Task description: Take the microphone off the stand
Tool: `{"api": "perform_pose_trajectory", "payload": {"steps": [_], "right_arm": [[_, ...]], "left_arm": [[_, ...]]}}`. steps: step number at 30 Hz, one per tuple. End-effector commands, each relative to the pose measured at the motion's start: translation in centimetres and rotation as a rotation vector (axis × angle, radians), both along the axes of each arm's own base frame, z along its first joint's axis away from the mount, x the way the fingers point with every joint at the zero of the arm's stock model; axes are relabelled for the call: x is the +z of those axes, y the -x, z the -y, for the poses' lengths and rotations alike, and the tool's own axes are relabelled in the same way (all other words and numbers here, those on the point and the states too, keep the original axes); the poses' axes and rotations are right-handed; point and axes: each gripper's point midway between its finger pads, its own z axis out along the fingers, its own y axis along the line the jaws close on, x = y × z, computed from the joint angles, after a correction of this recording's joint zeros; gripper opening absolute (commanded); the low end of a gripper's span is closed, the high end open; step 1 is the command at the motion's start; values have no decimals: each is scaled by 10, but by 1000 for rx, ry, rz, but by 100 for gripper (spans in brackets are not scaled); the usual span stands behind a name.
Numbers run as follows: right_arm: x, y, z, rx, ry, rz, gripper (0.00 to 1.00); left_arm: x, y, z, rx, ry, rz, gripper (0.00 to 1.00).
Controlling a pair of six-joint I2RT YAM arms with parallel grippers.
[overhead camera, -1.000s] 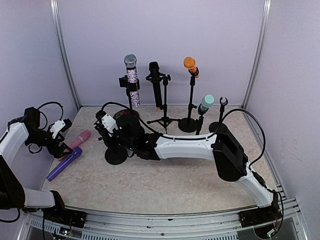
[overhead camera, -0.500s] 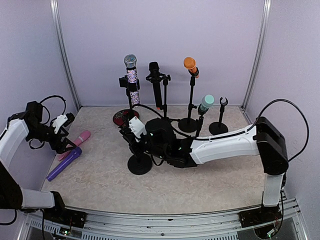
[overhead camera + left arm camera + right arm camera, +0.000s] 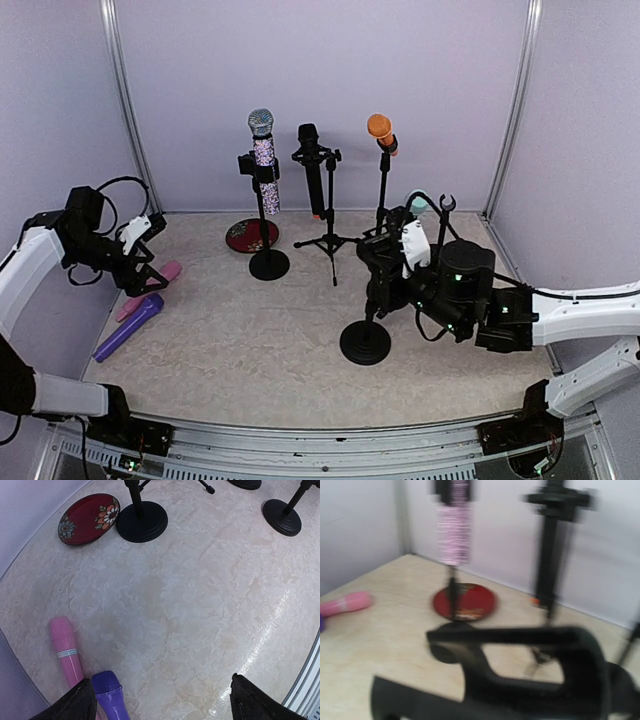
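Nearest me, the right pincer (image 3: pixel 383 268) was clamped on the pole of an empty black stand (image 3: pixel 365 343), whose round base was held up off the tabletop (image 3: pixel 240 350). The right wrist view was blurred, with a dark shape across its foreground.

At the left edge, 2 microphones lay flat, just beside each other: the purple microphone (image 3: pixel 130 326) nearer and the pink microphone (image 3: pixel 150 286) beyond it. The left pincer (image 3: pixel 143 258) hovered above them with its fingers (image 3: pixel 75 705) spread apart and nothing between them.

Further back, 4 microphones sat in their stands. The glitter microphone (image 3: pixel 264 160) stood upright on a round-based stand (image 3: pixel 269 265), with a red floral plate (image 3: pixel 250 235) just behind that base. To its right were the black microphone (image 3: pixel 312 165) on a tripod stand (image 3: pixel 328 240), then the orange-headed microphone (image 3: pixel 380 130). The mint-headed microphone (image 3: pixel 416 200) was partly hidden behind the right pincer, and a small bare stand (image 3: pixel 446 205) stood nearest the right wall.
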Motion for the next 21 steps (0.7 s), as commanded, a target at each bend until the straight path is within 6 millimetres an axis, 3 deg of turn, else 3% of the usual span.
{"api": "perform_pose_trajectory", "payload": {"steps": [1,5,8,21], "right_arm": [[2,-16,68,-188,-16,10,0],[0,-29,104,-268,-9,16,0],[-1,-38,122,-309,-2,24,0],[-9,-90,197,-478,14,32,0]], "left_arm": [[9,-10,8,12,13,-2,90],[13,-19,13,23,38,-15,91],[12,-24,14,31,50,-30,99],[-1,-42,15,34,64,-126,98]]}}
